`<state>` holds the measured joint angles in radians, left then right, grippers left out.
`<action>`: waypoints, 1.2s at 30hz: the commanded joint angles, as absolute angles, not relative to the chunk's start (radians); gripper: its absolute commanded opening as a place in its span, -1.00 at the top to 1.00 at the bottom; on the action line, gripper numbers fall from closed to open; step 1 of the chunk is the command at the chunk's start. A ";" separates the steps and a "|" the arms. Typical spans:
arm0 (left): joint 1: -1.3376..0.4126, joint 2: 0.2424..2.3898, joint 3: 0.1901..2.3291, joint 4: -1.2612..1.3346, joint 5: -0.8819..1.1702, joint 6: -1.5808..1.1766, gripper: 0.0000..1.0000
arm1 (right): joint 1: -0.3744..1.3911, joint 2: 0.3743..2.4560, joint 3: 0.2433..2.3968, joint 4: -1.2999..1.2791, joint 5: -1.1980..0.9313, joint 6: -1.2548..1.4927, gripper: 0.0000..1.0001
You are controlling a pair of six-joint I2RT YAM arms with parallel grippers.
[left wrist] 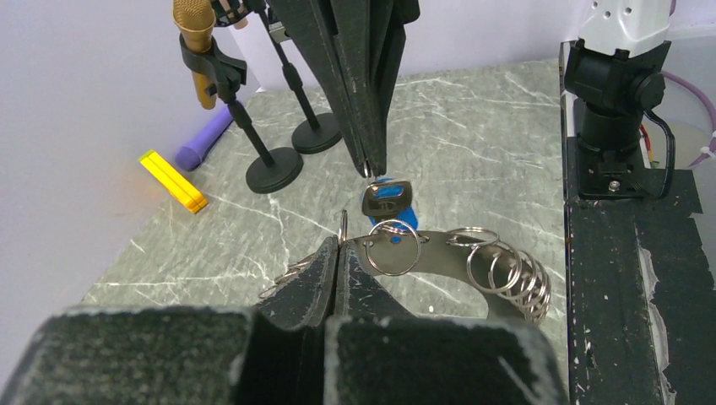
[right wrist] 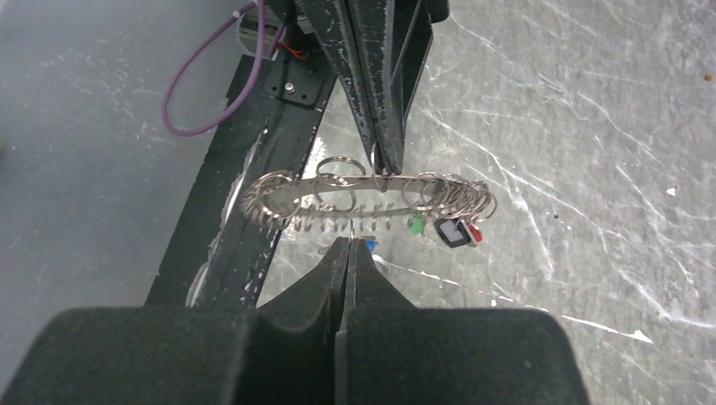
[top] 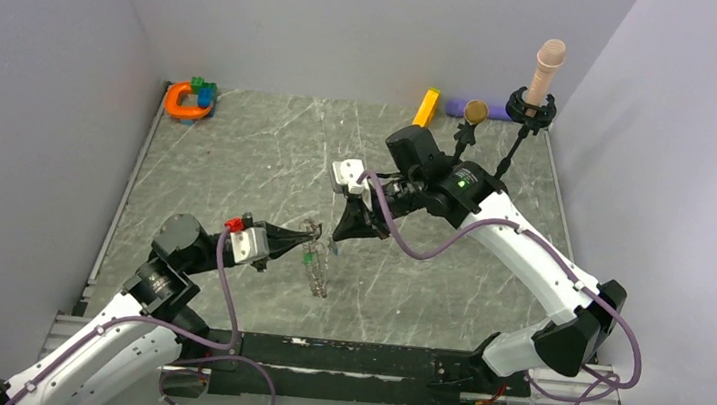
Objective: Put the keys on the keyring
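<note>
Keyring (right wrist: 287,196) hangs above the middle of the bench (top: 237,170), held between the two arms. It is a flat silvery strip seen nearly edge-on from the right wrist, with a row of little teeth along its lower edge. From overhead it is only a thin glinting tangle, too small to read.

The left claw (right wrist: 384,164) has its dark fingers pressed together on the top edge of the ring. The exact grip point is hidden behind the fingertips. Small wire loops (left wrist: 507,270) sit bunched along the ring, overlapping so I cannot count them.

Three keys (right wrist: 452,233) dangle at the ring's far end from those loops. One has a green head (right wrist: 415,224), one a dark head with a white face, and one is red (right wrist: 475,234), half hidden behind its neighbour.

The right claw (right wrist: 348,249) is pinched tight, just beside the ring. It seems to grip the blue key (left wrist: 388,198), whose glossy head peeks out at the fingertips. Its blade is mostly covered.

Far back on the marbled grey bench lie a yellow bar (left wrist: 173,180) and a purple tube (left wrist: 203,139), by the round bases of black microphone stands (left wrist: 274,169).
</note>
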<state>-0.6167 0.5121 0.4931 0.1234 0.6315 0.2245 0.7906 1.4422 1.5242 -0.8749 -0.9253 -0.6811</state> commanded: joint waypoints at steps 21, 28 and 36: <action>-0.613 0.542 0.502 0.183 0.630 0.182 1.00 | 0.828 1.414 1.503 -0.752 -0.789 -0.628 1.00; -0.614 0.492 0.438 0.259 0.529 0.071 1.00 | 0.834 1.422 1.490 -0.703 -0.736 -0.598 1.00; -0.614 0.452 0.381 0.362 0.430 -0.060 1.00 | 0.837 1.442 1.496 -0.678 -0.736 -0.576 1.00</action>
<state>-0.6167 0.4808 0.3927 0.2119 0.5053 0.0410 0.8303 1.4422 1.4921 -0.7261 -0.7395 -0.6033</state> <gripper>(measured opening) 0.012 0.010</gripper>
